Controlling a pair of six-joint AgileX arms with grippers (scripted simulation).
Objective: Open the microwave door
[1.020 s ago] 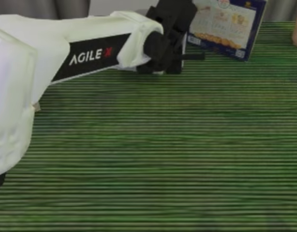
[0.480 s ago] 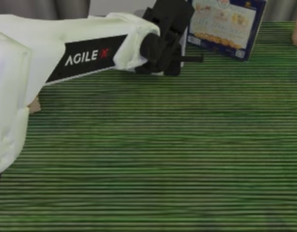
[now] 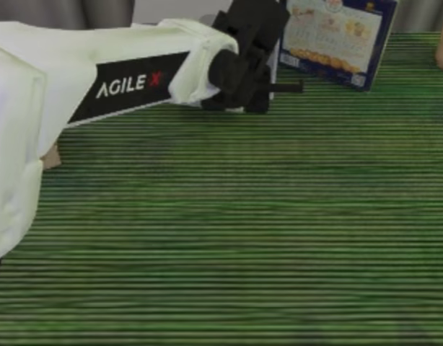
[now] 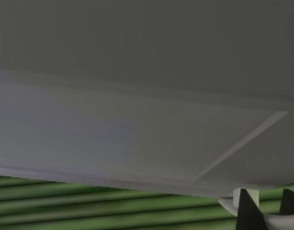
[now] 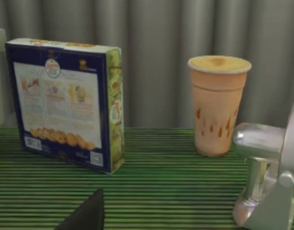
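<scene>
The microwave door (image 4: pixel 137 96) fills most of the left wrist view as a flat grey panel seen at a slant. Its pale bar handle (image 4: pixel 281 224) runs between my left gripper's two dark fingertips, and my left gripper (image 4: pixel 269 215) is shut on that handle. From above, the left arm reaches across the back left of the table, its black gripper (image 3: pixel 261 72) at the door's edge. The arm hides most of the microwave (image 3: pixel 171 11); only a strip of its pale top shows. My right gripper (image 5: pixel 152 227) is parked out of the top view, open, one dark fingertip (image 5: pixel 89 213) showing.
A blue printed carton (image 3: pixel 337 40) stands upright just right of the left gripper. An orange cup (image 5: pixel 218 105) stands farther right at the back. A silver object (image 5: pixel 262 182) sits near the right gripper. The table has a green striped cloth (image 3: pixel 243 231); grey curtain behind.
Between one second and half a second ago the left arm and gripper shifted slightly left and to the front. Since then nothing has visibly moved.
</scene>
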